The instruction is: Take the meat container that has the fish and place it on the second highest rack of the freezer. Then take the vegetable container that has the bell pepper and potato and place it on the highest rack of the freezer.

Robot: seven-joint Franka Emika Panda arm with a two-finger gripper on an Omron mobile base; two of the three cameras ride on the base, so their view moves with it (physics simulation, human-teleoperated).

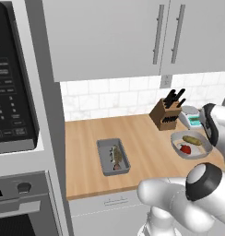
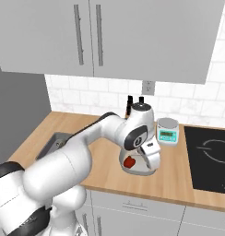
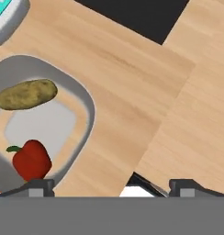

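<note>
I am looking down through the hand camera at the vegetable container (image 3: 88, 120), which is sitting flat on the wooden counter (image 3: 132, 92). The potato (image 3: 26, 94) is lying inside the container toward its far side, and the bell pepper (image 3: 32, 159) is lying inside it too, apart from the potato, nearer to my hand. My fingers (image 3: 38, 187) are standing spread wide, with nothing between them; one tip is sitting over the container's near rim just beside the pepper, and the other is hanging past the counter's front edge. I cannot tell whether either tip is touching anything.

From the left base camera I am seeing the same container (image 1: 203, 148) near the counter's front edge, with the arm's wrist hanging just above it. A knife block (image 1: 165, 113) is standing behind the container, against the tiled wall, and a small kitchen scale (image 1: 193, 118) with a teal display is sitting just behind the container. The grey tray (image 1: 105, 162) is lying well apart from the container, farther along the counter toward the wall oven, and the fish (image 1: 117, 156) is lying inside it.

From the right base camera, the gripper (image 2: 150, 159) is hanging low over the container, hiding most of it, and the pepper is showing red beside the wrist. The black cooktop (image 2: 211, 159) is lying beyond the scale, away from the container.
</note>
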